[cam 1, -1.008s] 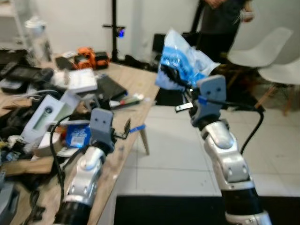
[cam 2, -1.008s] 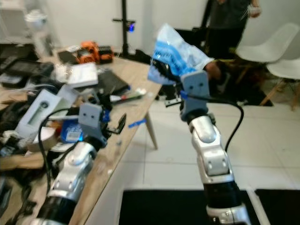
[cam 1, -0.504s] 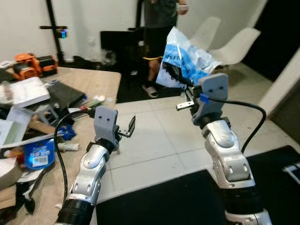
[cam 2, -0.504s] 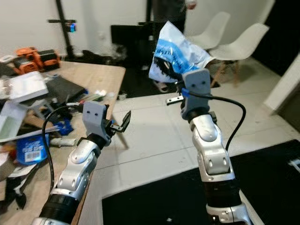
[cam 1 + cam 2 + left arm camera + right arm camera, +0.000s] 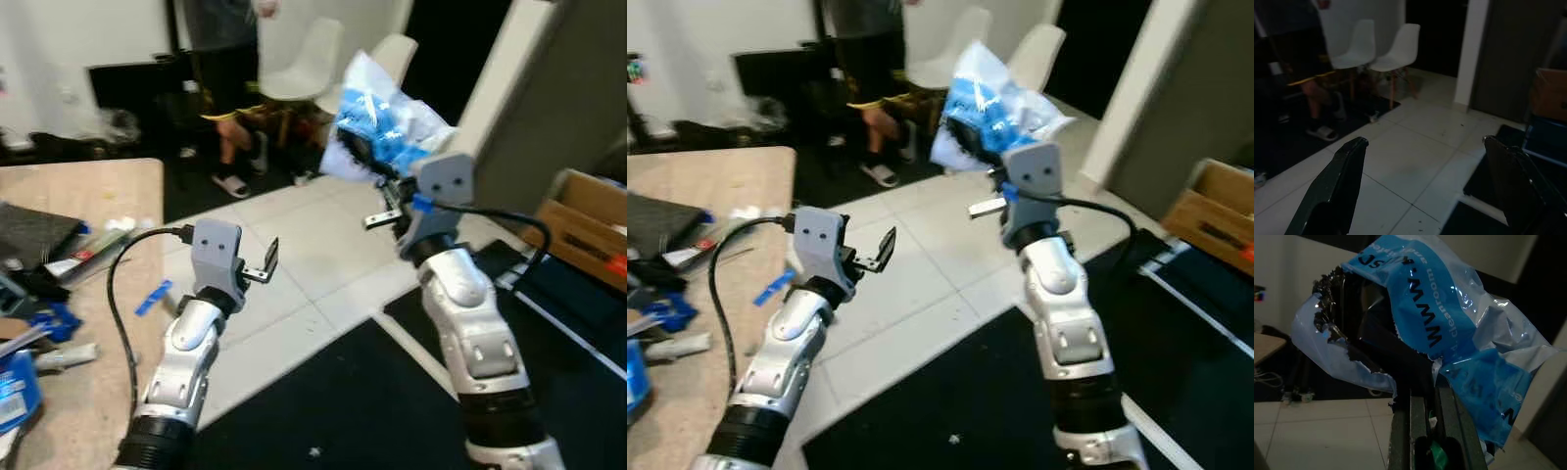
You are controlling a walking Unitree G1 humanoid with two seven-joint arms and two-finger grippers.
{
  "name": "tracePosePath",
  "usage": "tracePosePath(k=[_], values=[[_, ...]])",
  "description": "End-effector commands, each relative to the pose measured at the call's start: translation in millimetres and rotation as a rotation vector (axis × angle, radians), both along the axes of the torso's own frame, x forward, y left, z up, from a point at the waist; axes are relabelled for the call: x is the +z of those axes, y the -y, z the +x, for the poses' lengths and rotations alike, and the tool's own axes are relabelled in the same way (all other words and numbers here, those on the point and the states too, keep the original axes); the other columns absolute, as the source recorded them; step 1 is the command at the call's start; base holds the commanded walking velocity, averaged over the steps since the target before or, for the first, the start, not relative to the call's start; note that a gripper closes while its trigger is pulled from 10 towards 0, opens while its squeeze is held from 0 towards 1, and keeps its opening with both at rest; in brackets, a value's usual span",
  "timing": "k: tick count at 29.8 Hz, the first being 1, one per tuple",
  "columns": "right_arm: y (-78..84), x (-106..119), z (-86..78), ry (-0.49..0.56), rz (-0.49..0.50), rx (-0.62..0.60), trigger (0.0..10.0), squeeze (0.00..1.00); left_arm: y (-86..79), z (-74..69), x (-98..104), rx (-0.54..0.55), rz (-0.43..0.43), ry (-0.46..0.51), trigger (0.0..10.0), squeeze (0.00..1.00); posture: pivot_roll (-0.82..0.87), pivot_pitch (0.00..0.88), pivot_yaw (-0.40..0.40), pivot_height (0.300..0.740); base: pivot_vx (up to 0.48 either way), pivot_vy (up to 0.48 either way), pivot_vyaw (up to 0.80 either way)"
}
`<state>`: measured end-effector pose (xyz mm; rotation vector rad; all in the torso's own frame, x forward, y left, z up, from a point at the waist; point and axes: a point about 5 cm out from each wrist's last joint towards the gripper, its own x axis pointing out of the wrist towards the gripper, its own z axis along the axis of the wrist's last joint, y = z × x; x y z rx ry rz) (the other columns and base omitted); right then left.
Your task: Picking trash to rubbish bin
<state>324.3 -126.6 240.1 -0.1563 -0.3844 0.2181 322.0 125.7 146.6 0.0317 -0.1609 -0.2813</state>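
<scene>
Right wrist view: crumpled, torn blue wrapper (image 5: pixel 1449 328)

Blue-and-white plastic bag (image 5: pixel 1449 328) (dark lettering on the blue band), white chairs (image 5: pixel 1374 46), brown cardboard box (image 5: pixel 588 230).

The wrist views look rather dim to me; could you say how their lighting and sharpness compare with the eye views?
Left wrist view: dark, end effector fingers silhouetted. Right wrist view: dim, but the blue bag print is legible. Eye views: brighter, slightly soft with motion blur.
</scene>
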Motion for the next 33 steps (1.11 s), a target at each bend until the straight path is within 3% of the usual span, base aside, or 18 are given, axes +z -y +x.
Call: tracePosePath(k=[1,33], values=[[6.3,-0.6,-0.2,-0.004,0.000,-0.020,10.0,0.00,0.3,-0.1,-3.5,0.002,0.001,-0.014,10.0,0.00,-0.10,0.053,-0.049,0.740,0.000,0.000,-0.80],[4.4,1.4,1.1,-0.003,-0.004,-0.004,10.0,0.00,-7.0,-0.8,-5.2,0.046,-0.016,-0.025,10.0,0.00,-0.10,0.052,-0.063,0.740,0.000,0.000,-0.80]])
